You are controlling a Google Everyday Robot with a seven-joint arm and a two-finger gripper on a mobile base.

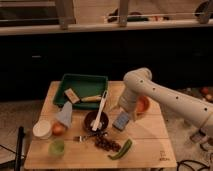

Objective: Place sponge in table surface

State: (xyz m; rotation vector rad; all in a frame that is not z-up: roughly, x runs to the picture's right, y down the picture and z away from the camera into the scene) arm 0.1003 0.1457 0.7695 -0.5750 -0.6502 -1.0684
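Note:
The sponge (121, 121) is a small blue-grey block, tilted, just right of the small dark bowl (91, 122). My gripper (124, 113) hangs from the white arm (150, 90) and is open above the sponge, not holding it. The table surface is a light wooden top with a dark logo mark (163, 157) at its front right corner. The sponge lies on the wood.
A green tray (82, 81) at the back holds two small items. A white utensil (101, 107) leans on the bowl. An orange bowl (143, 105) sits behind the arm. A green pepper (121, 149), dark berries (105, 143), a fork (81, 137), cups (41, 129) and a green cup (56, 147) lie in front.

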